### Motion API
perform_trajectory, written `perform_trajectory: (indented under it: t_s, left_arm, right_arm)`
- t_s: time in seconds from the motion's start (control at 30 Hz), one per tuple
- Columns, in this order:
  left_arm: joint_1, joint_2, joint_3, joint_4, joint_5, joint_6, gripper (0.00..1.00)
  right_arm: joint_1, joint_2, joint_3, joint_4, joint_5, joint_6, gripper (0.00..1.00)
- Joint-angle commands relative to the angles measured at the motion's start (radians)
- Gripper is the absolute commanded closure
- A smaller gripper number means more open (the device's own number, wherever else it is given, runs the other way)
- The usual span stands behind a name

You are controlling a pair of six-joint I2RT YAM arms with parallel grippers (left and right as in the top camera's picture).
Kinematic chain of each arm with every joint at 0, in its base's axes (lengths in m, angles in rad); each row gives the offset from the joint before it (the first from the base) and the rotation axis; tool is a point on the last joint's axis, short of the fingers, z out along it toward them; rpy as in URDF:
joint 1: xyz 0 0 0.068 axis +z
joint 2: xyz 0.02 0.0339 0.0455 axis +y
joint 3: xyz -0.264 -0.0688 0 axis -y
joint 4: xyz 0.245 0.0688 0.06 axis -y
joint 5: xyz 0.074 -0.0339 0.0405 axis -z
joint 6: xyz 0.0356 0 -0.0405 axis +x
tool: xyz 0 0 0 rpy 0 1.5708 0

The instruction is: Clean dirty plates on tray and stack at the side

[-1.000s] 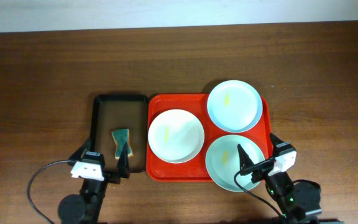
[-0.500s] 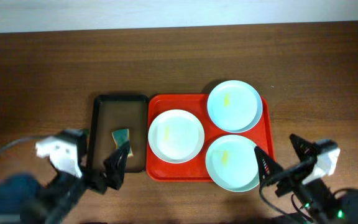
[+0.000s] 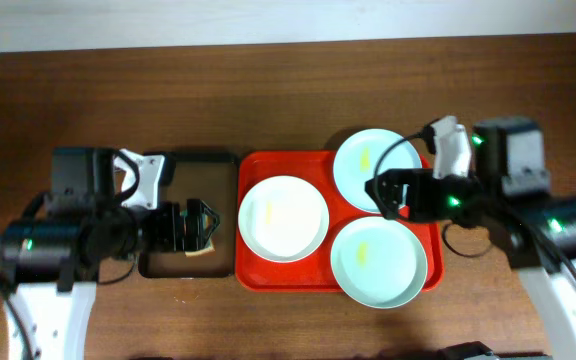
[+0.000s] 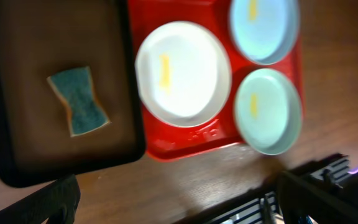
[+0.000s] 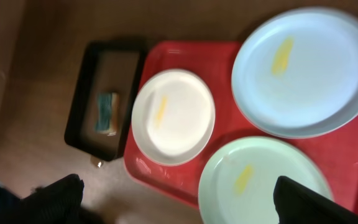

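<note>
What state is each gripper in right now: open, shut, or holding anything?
Left gripper: open, holding nothing.
Right gripper: open, holding nothing.

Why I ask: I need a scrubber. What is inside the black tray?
A green-and-tan sponge lies flat in the black tray, alone there. From overhead the left gripper covers most of it; its underside cannot be seen.

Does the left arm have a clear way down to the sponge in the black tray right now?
Probably yes: the left gripper hangs open over the black tray, where the sponge lies alone with nothing covering it.
</note>
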Motion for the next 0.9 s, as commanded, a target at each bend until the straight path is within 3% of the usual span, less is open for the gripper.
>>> perform_trajectory:
  t_s: [0.0,0.03,0.07,0.1,0.23,0.27,0.3,0.33,0.57,0.6,0.67,0.87]
  left_arm:
    - [0.005,0.075,0.014,-0.009,-0.076,0.016,0.24]
    - [0.005,0.098,0.014,-0.009,-0.084,0.016,0.54]
    - [0.005,0.114,0.014,-0.011,-0.087,0.016,0.83]
    - [0.005,0.13,0.014,-0.016,-0.093,0.016,1.0]
    - [0.005,0.182,0.013,-0.024,-0.135,0.015,1.0]
    - [0.005,0.188,0.013,-0.023,-0.135,0.015,1.0]
    - [0.005,0.198,0.012,-0.021,-0.136,0.015,1.0]
    - [0.005,0.205,0.011,-0.018,-0.138,0.015,1.0]
    - [0.005,0.212,-0.07,0.044,-0.158,0.008,0.92]
    - [0.005,0.212,-0.08,0.05,-0.158,0.008,0.84]
    - [0.005,0.212,-0.092,0.061,-0.158,0.008,0.75]
    - [0.005,0.212,-0.117,0.09,-0.158,-0.015,0.63]
  right_arm:
    - [0.002,0.111,0.019,-0.018,-0.051,0.006,0.36]
    - [0.002,0.141,0.019,-0.023,-0.051,0.008,0.69]
    - [0.002,0.163,0.019,-0.026,-0.051,0.008,0.85]
    - [0.002,0.184,0.019,-0.029,-0.051,0.008,0.96]
    - [0.002,0.27,0.018,-0.034,-0.05,0.008,0.93]
    - [0.002,0.289,0.017,-0.033,-0.05,0.008,0.72]
    - [0.002,0.312,0.017,-0.026,-0.05,0.008,0.57]
    - [0.002,0.336,0.017,-0.022,-0.05,0.008,0.54]
    - [0.02,0.441,0.017,-0.011,-0.05,0.008,0.49]
    - [0.029,0.446,0.017,0.003,-0.05,0.009,0.41]
    - [0.049,0.455,0.017,0.042,-0.05,0.009,0.35]
    - [0.101,0.459,0.01,0.077,0.072,0.09,0.33]
